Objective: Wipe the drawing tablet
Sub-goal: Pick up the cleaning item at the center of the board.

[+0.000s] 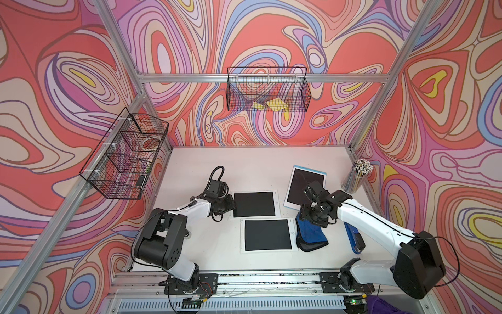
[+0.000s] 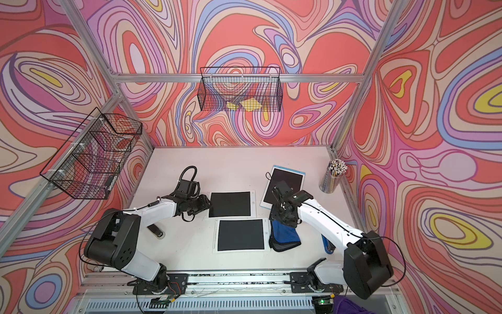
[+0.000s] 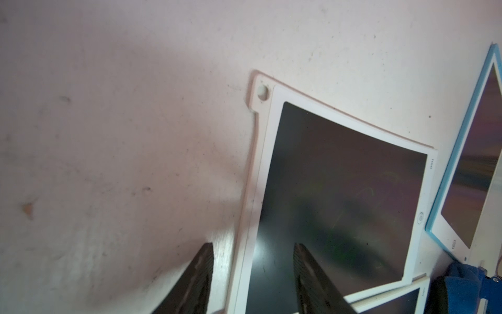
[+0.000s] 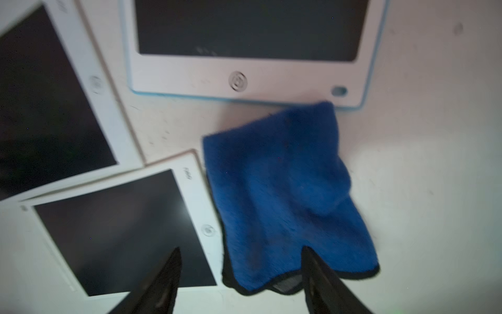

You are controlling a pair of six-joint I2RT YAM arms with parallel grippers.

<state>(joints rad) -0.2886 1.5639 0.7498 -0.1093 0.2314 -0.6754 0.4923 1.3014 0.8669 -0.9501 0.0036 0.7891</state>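
Three drawing tablets with dark screens lie on the table: a white-framed one in the middle (image 1: 255, 204), a white-framed one nearer the front (image 1: 267, 235), and a blue-edged one at the back right (image 1: 305, 187). A blue cloth (image 1: 311, 236) lies crumpled on the table just right of the front tablet. My left gripper (image 3: 252, 271) is open and straddles the middle tablet's (image 3: 339, 176) left edge, one finger over the table and one over the screen. My right gripper (image 4: 240, 250) hangs open just above the cloth's (image 4: 285, 195) near edge, holding nothing.
A clear cup of pencils (image 1: 358, 176) stands at the table's back right. A blue tool (image 1: 354, 239) lies under my right arm, and a dark cylinder (image 2: 156, 231) under my left arm. Wire baskets hang on the back wall (image 1: 267, 91) and left wall (image 1: 125, 155).
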